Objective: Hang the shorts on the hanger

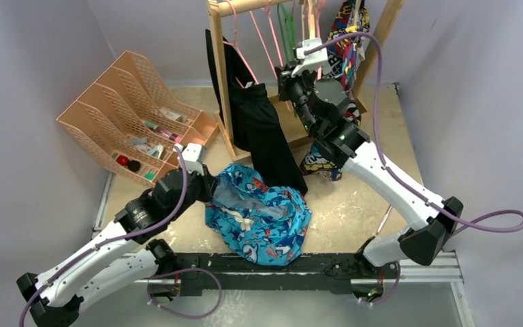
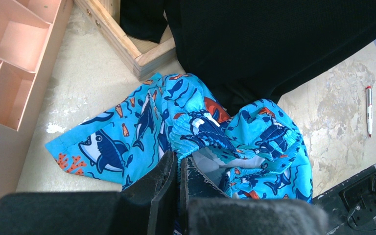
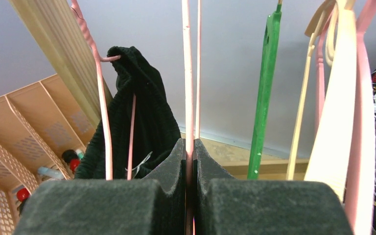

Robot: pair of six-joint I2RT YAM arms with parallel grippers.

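The turquoise shark-print shorts (image 1: pixel 265 218) lie crumpled on the table near its front edge. My left gripper (image 1: pixel 212 189) is at their left side. In the left wrist view it (image 2: pixel 178 164) is shut on the gathered waistband of the shorts (image 2: pixel 127 132). The thin pink hanger (image 1: pixel 262 37) hangs on the wooden rack at the back. My right gripper (image 1: pixel 286 71) is raised to it. In the right wrist view it (image 3: pixel 189 147) is shut on a thin rod of the pink hanger (image 3: pixel 190 73), which runs up between the jaws.
A black garment (image 1: pixel 262 129) hangs on another pink hanger (image 3: pixel 103 107) and drapes down to the shorts. A green hanger (image 3: pixel 267 78), a cream hanger (image 3: pixel 335 98) and a comic-print garment (image 1: pixel 344 41) hang to the right. A peach file organizer (image 1: pixel 129 109) stands at left. A pen (image 2: pixel 368 110) lies on the table.
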